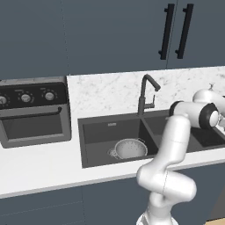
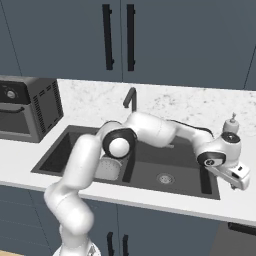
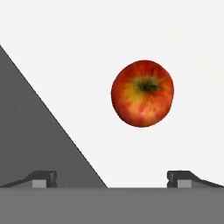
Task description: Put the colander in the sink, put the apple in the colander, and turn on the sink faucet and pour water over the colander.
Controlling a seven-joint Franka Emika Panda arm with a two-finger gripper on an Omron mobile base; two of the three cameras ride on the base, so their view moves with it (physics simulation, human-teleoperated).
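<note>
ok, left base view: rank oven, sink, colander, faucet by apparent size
1. sink
2. oven, a rough call, since the arm hides part of the sink
3. faucet
4. colander, close to the faucet in extent, so unsure

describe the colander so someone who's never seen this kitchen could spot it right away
Find the dark double sink set in the white counter, to the right of the black oven. In its left basin, in front of the tall dark faucet, sits the colander. It is a pale round metal bowl with a speckled, holed inside and small side handles.
</note>
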